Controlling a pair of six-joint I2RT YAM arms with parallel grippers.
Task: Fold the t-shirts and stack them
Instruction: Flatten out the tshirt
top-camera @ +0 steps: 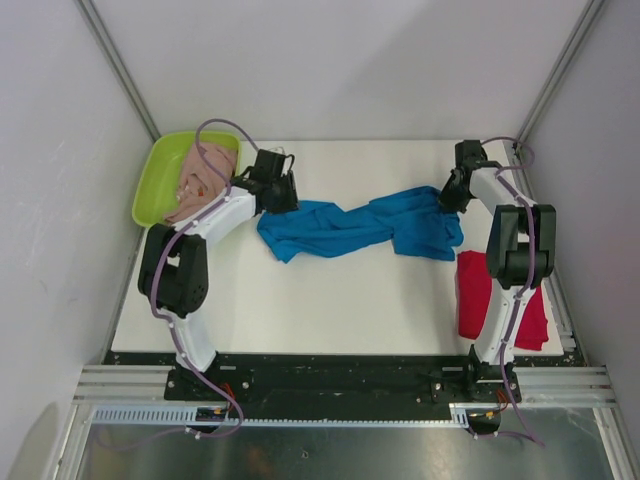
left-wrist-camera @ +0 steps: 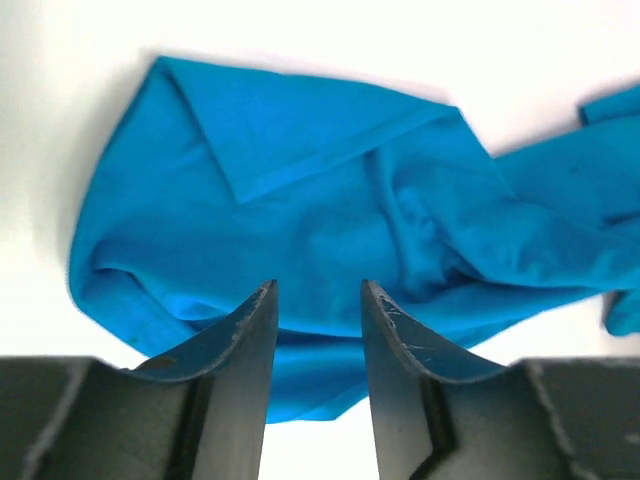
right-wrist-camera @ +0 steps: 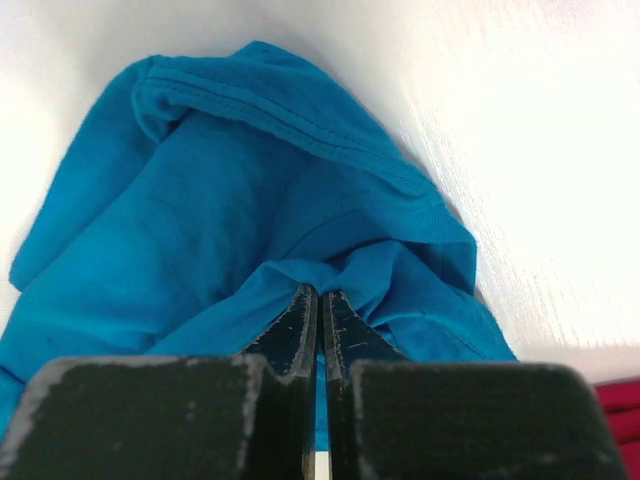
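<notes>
crossing grey-walled table [top-camera: 330,300], blue t-shirt [top-camera: 350,228]

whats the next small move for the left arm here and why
Probably lower the left gripper and close it on the blue t-shirt. Its fingers stand open over the cloth's left end, pinching nothing, while the right gripper is shut on the other end. The shirt lies twisted, so both ends likely need holding to spread it.

One t-shirt [top-camera: 350,228] spans the table [top-camera: 330,300] middle, a second [top-camera: 474,290] lies near-right, a third [top-camera: 203,172] fills the far-left tray [top-camera: 157,185].
</notes>
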